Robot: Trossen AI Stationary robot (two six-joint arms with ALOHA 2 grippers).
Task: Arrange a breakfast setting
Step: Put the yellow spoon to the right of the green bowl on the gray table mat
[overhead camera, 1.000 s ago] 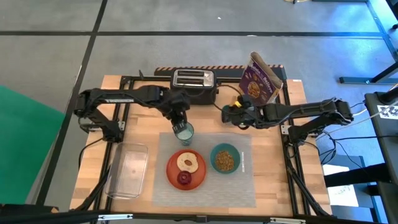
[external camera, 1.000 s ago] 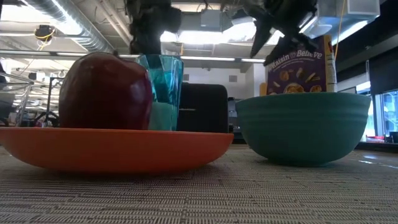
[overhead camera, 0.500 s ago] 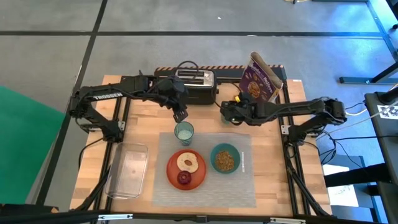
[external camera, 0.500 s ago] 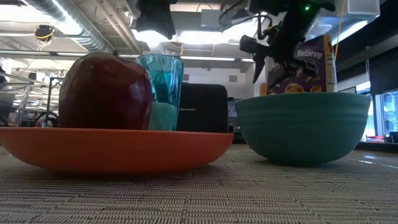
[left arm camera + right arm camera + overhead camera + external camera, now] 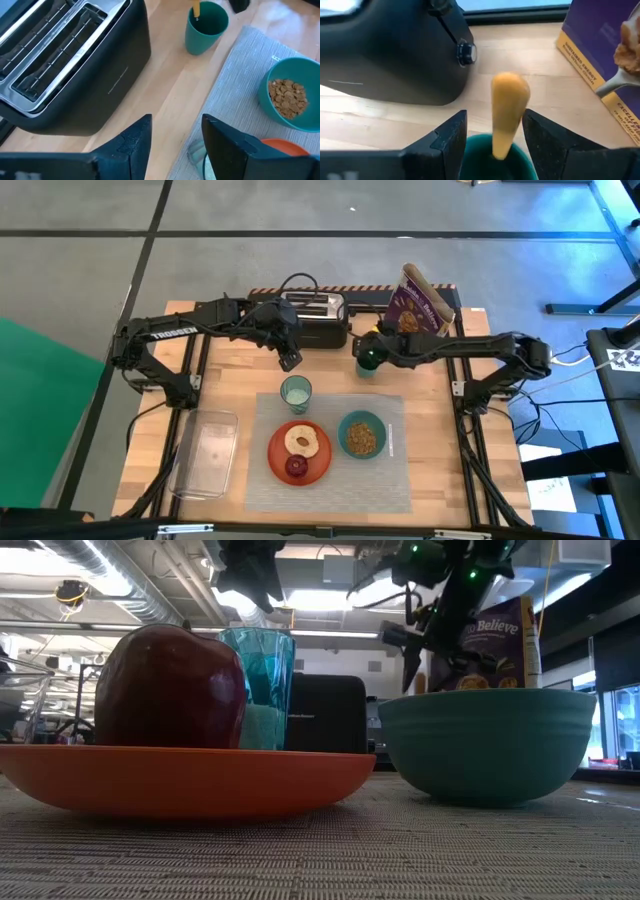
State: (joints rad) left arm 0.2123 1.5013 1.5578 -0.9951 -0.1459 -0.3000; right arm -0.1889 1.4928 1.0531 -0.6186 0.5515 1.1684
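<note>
The right hand (image 5: 492, 132), fingers apart, straddles the orange-handled spoon (image 5: 507, 112) standing in a teal cup (image 5: 205, 27). The left hand (image 5: 175, 142) hangs open by the black toaster (image 5: 75, 65).

Orange plate (image 5: 276, 453) (teal bowl (image 5: 361, 435) alongside)

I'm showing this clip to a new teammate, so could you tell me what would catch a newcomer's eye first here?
Probably the round orange plate on the grey woven placemat, carrying a bagel half and a dark red apple, with the teal bowl of cereal beside it. Next, the right gripper poised over a teal cup, open fingers either side of an orange spoon handle. The left gripper hovers open beside the black toaster.
</note>
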